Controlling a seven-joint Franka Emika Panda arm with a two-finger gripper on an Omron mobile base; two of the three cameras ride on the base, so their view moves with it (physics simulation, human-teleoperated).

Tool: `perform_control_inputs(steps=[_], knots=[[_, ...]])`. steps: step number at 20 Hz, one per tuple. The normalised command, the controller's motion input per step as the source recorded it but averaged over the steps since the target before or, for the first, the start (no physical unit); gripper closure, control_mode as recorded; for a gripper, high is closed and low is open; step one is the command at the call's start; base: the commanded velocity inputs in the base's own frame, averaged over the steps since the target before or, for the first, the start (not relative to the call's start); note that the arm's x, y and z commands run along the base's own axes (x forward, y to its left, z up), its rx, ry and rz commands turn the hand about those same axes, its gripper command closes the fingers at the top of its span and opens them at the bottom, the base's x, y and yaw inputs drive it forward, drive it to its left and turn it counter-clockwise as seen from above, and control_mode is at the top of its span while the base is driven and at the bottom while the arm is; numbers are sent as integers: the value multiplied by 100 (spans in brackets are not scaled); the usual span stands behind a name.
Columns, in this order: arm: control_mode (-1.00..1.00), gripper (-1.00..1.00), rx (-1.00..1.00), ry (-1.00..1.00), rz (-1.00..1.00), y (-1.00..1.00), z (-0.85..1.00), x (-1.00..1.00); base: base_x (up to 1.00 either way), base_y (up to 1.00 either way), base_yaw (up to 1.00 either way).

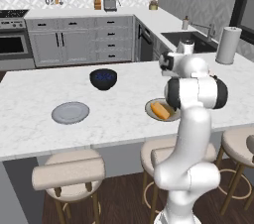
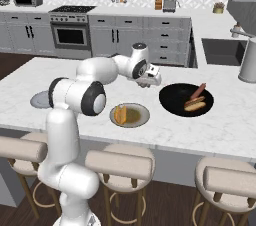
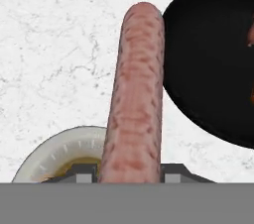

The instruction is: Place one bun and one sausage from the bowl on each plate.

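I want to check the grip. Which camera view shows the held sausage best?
The hand view: the sausage fills its middle, clamped between the gripper tips. In the right base view the gripper hides it; the left base view shows nothing clear of it.

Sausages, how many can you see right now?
2. One sausage is held in the claw, above the counter between the pale-rimmed plate and the black bowl. The other sausage lies in that bowl, beside a bun.
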Motion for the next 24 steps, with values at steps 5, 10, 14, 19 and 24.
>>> perform_control_inputs(steps=[5,10,14,19,24], knots=[[-100,100,-12,2,43,59,-15,-100,0,0,0],[-100,100,-7,26,25,3,-34,-39,0,0,0],[-100,100,-3,26,0,-19,-61,-3,0,0,0],[-100,100,0,0,0,-10,-32,2,0,0,0],[-100,-100,0,3,0,0,-35,0,0,0,0]])
